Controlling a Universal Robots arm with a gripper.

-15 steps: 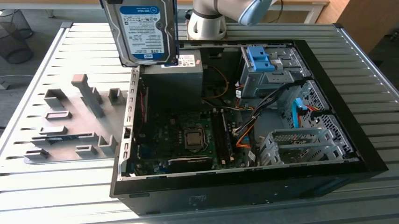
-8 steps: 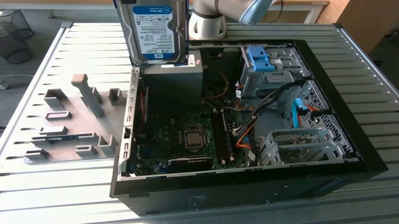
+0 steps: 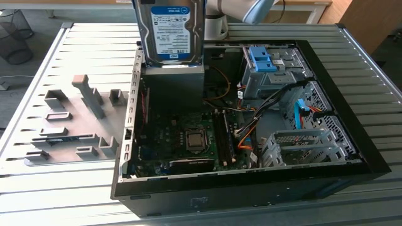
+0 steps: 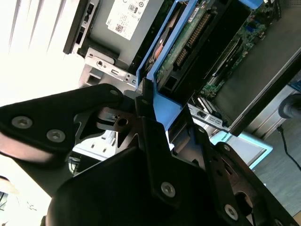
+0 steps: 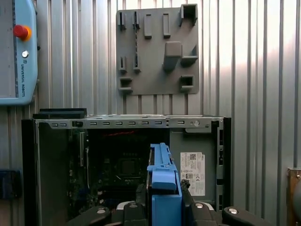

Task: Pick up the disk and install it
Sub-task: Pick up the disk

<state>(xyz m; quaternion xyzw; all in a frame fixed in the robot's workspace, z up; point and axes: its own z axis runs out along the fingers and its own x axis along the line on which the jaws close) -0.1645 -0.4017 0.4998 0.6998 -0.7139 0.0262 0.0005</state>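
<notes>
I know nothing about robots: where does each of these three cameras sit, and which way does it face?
Exterior view: off the arm, high up, looking down into the computer case; part of the arm shows, with the disk held upright.
First wrist view: on the arm, looking down past the disk into the case; the end effector shows.
Second wrist view: on the arm, looking along the end effector gripping the disk.
Shared: exterior and first wrist views both show the grey plate beside the case.

free: case [image 3: 251, 194] open above | blocked: grey box [image 3: 172, 87] beneath disk [image 3: 171, 33]; cables [image 3: 246, 135] across middle
</notes>
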